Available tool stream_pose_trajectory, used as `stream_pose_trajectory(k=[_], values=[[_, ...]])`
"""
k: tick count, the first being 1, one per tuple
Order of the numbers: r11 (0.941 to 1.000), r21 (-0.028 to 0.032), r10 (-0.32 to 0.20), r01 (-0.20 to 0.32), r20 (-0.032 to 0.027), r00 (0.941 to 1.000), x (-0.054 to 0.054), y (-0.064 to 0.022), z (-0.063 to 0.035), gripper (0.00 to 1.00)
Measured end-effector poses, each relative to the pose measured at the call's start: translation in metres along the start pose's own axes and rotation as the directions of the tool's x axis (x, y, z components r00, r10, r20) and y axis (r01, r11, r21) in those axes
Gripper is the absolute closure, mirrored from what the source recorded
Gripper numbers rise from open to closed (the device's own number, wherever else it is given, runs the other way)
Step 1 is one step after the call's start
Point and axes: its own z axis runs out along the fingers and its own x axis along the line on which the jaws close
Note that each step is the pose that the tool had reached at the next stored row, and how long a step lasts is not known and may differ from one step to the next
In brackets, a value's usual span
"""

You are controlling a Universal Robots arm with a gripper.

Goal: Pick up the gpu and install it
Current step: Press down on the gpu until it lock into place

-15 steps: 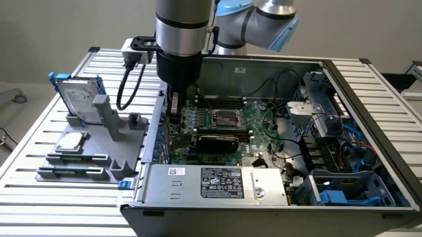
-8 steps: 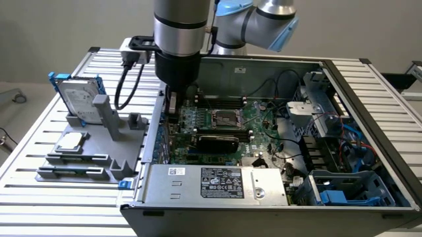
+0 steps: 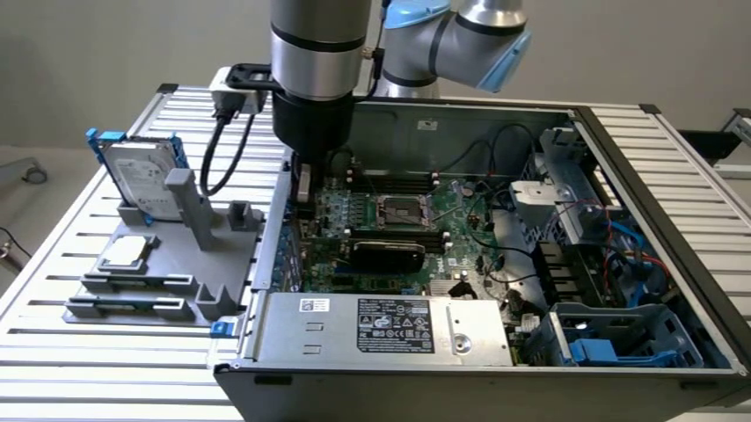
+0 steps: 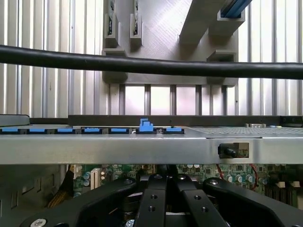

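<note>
**Item: gpu install, state of work**

- **gpu** (image 3: 388, 254): black rounded cover uppermost. We see it lying across the motherboard (image 3: 352, 220), just below the processor socket (image 3: 399, 211), inside the computer case (image 3: 273, 255). We judge it to be at or in its slot; we cannot see whether it is fully seated.
- **gripper** (image 3: 305, 189): low inside the case, close to the wall on the exterior view's left and apart from the gpu. The jaws are shut; we cannot tell whether they hold anything.
- **black cable** (image 4: 151, 66): runs across the wrist view, above the case wall.
- **grey fixture** (image 3: 141, 290): on the table outside the case, with the hard drive (image 3: 135, 176) standing in it.

**Handling notes (our judgement)**

- Keep the tool off the case wall and the cable; clearance there looks slight.
- Work the card square to its slot, with its long edge parallel to the slot and its bracket toward the case wall.
- Press straight down, never at a tilt, because the board components beside the card stand close.
- Confirm seating by an even card height along its length.
</note>
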Motion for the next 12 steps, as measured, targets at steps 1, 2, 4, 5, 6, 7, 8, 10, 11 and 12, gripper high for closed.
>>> stream_pose_trajectory(k=[1, 2, 4, 5, 6, 7, 8, 10, 11, 12], values=[[1.0, -0.0007, 0.0, 0.0, 0.0001, 1.0, 0.0, 0.0002, -0.0001, 0.89], [1.0, -0.001, 0.0, 0.0, -0.0001, 1.0, 0.0001, 0.0004, -0.0002, 0.89], [1.0, -0.0011, 0.0, 0.0, -0.0003, 1.0, 0.0001, 0.0005, -0.001, 0.89], [1.0, -0.0014, 0.0, 0.0, -0.0006, 1.0, 0.0001, 0.0006, -0.0017, 0.89], [1.0, -0.0018, 0.0, 0.0, -0.0008, 1.0, 0.0002, 0.0007, -0.0023, 0.89], [1.0, -0.0027, 0.0, 0.0, -0.0005, 1.0, 0.0001, 0.0008, -0.0026, 0.89], [1.0, -0.003, 0.0, 0.0, -0.0002, 1.0, 0.0001, 0.0008, -0.0026, 0.89], [1.0, -0.0029, 0.0, 0.0, 0.0, 1.0, 0.0004, 0.0007, -0.0026, 0.89], [1.0, -0.0028, 0.0, 0.0, 0.0, 1.0, 0.0008, 0.0007, -0.0025, 0.89], [1.0, -0.0029, 0.0, 0.0, 0.0, 1.0, 0.0012, 0.0008, -0.0025, 0.89]])
